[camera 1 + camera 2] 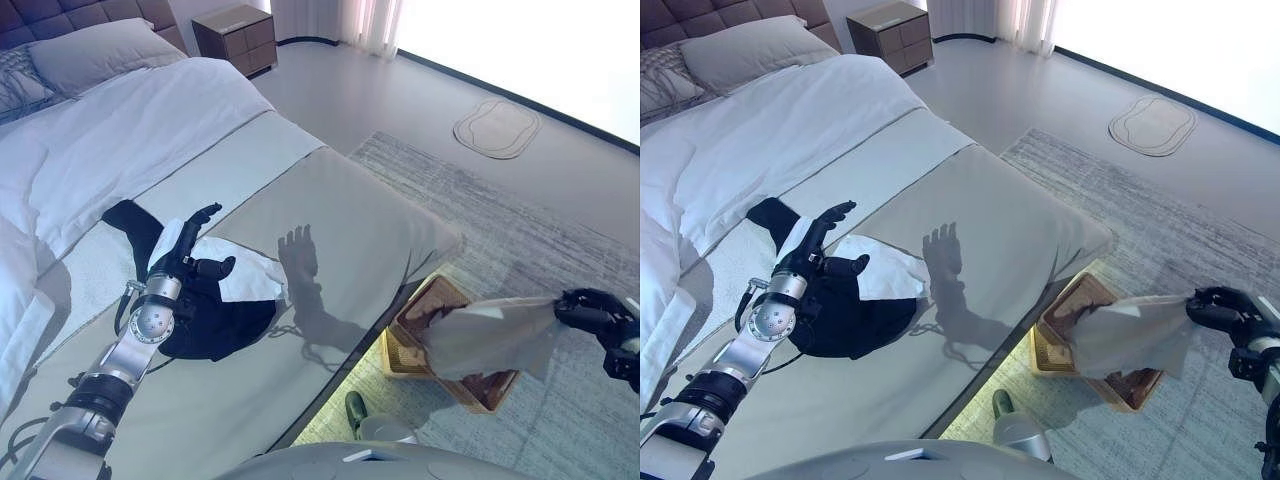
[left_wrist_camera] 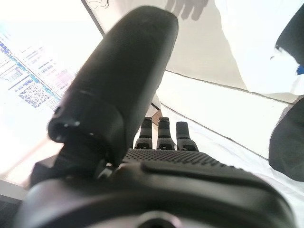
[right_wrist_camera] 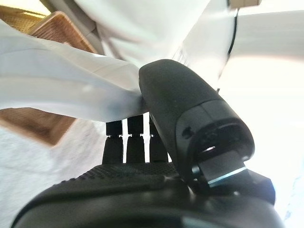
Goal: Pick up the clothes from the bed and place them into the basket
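A black garment [image 1: 215,325] and a white garment [image 1: 245,270] lie together on the bed's grey cover. My left hand [image 1: 183,250] hovers over them with fingers straight, holding nothing. My right hand [image 1: 590,310] is off the bed at the right, shut on a pale grey-white cloth [image 1: 490,335] that hangs over the woven basket [image 1: 412,352] on the rug beside the bed. In the right wrist view the thumb [image 3: 180,95] presses that cloth [image 3: 57,80] against the fingers, with the basket [image 3: 57,28] beyond.
The bed [image 1: 380,230] has a white duvet [image 1: 130,130] and pillows [image 1: 100,50] at its head. A wooden nightstand [image 1: 235,35] stands behind it. A grey rug [image 1: 520,210] lies beside the bed and a small oval mat [image 1: 497,127] farther off.
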